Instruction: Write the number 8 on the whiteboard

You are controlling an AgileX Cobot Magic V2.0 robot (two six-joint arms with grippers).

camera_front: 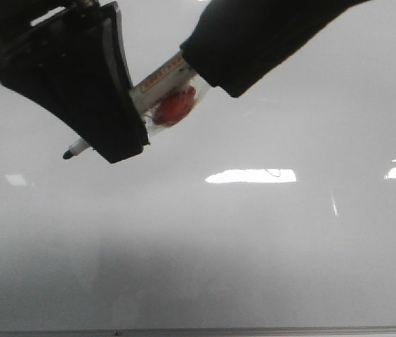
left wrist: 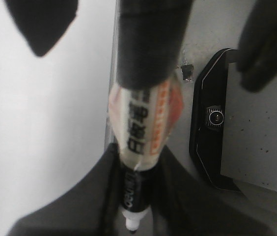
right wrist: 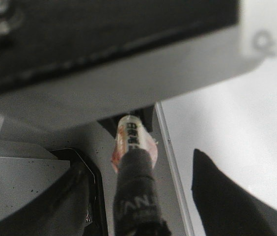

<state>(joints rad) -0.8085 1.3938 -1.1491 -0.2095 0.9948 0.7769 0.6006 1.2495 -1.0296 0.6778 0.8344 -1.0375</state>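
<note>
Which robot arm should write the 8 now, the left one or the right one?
Right. The left gripper grips the marker near its black tip, which pokes out free over the whiteboard. The right gripper is about to take the back end.

The whiteboard [camera_front: 254, 267] is glossy pale grey with bright white reflections. The marker [camera_front: 166, 95] is black-tipped, its wrap clear with orange print and a red blotch. Both claws are black.

The left gripper [camera_front: 107, 123] comes in from the upper left of the front view, its dark fingers [camera_front: 78, 77] closed around a marker's barrel near the tip. The right gripper [camera_front: 205, 70] reaches in from the upper right, its dark fingers [camera_front: 254, 42] open around the marker's other end.
</note>
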